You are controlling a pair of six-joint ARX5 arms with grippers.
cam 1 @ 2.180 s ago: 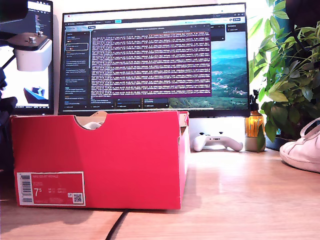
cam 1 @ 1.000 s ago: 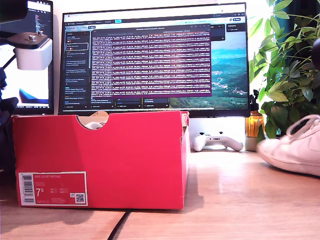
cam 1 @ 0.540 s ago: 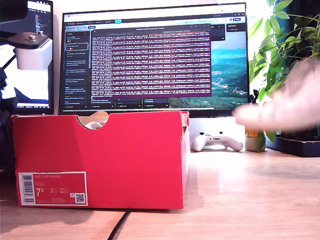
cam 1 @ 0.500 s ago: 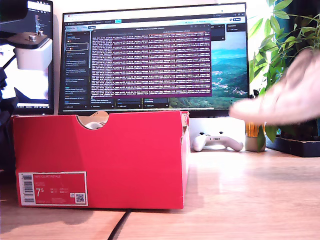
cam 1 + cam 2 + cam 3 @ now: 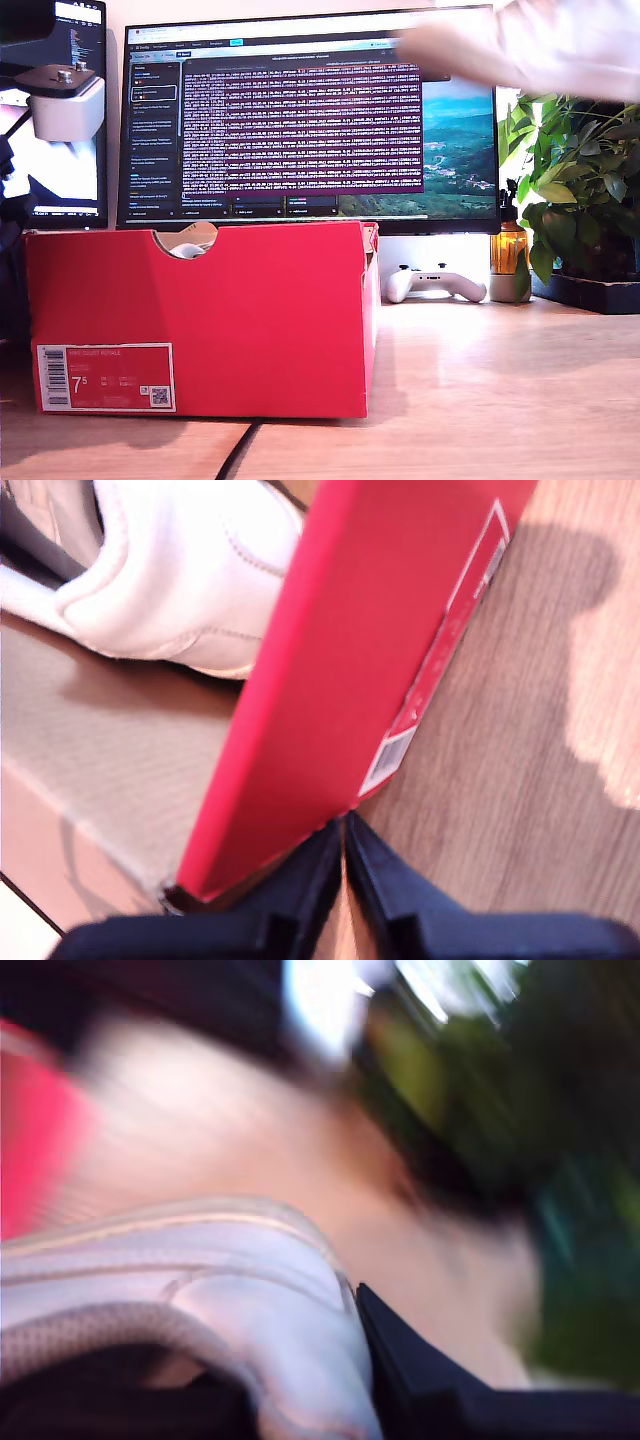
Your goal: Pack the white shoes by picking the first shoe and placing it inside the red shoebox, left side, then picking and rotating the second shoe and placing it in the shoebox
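Standing on a pale wood-grain counter (image 5: 480,400) before a wide monitor (image 5: 310,115) and a leafy plant (image 5: 580,180), the red shoebox (image 5: 200,320) of smooth cardboard shows its half-round notch and barcode label. One white shoe (image 5: 170,570) lies on its brown ribbed floor, by the wall above which my first pincer (image 5: 345,865) hangs, tips together. My second pincer (image 5: 300,1380) is clamped on the other white shoe (image 5: 530,45), a blur high at the exterior view's right.

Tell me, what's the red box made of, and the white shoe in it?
The red shoebox looks like cardboard: thin flat walls, matte red outside, plain brown inside. The white shoe inside looks like smooth leather, maybe synthetic, with stitched seams and a slight sheen.
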